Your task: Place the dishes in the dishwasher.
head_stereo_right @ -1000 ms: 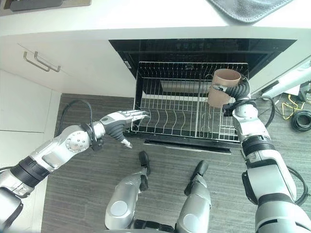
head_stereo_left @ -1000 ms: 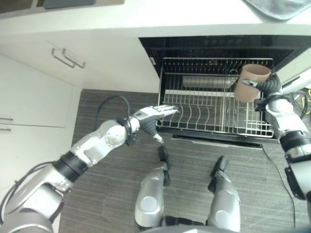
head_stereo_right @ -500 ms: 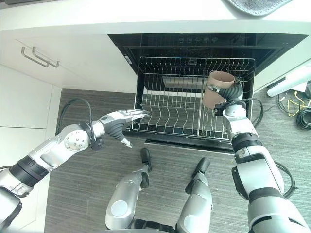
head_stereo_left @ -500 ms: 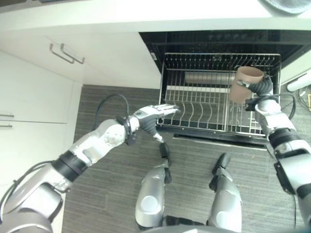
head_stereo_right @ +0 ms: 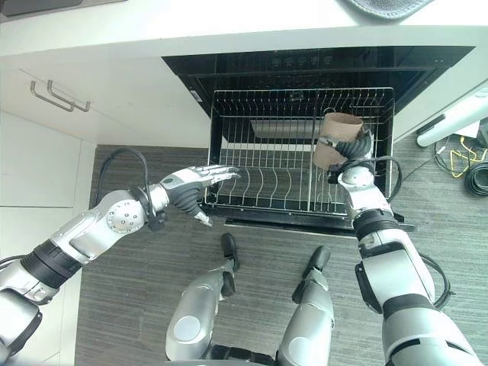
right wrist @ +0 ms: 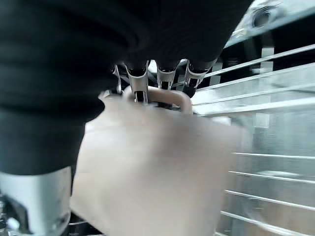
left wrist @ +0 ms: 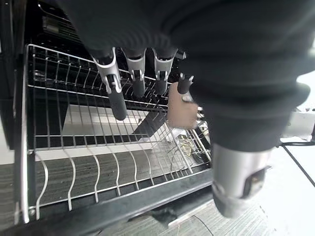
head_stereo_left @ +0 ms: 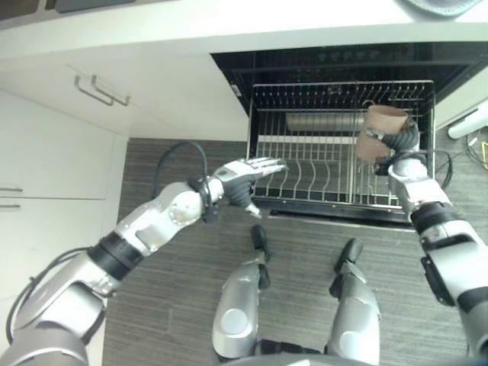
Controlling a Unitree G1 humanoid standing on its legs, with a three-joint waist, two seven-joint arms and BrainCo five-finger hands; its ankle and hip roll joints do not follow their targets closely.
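Observation:
A brown mug rests tilted on the right part of the pulled-out wire rack of the dishwasher. My right hand is opening on the mug, its fingers hooked through the handle. The mug sits in the rack's right section, resting on the wires. My left hand stays open with straight fingers at the rack's front left corner, holding nothing. In the left wrist view the mug shows beyond those fingers.
The open dishwasher sits under a white counter. White cabinet doors with bar handles stand to the left. A grey cloth lies on the counter at the back right. Cables lie on the floor at the right.
My right hand has carried the mug a little left and lower onto the rack. The camera has shifted slightly. The left hand has stayed at the rack's front corner.

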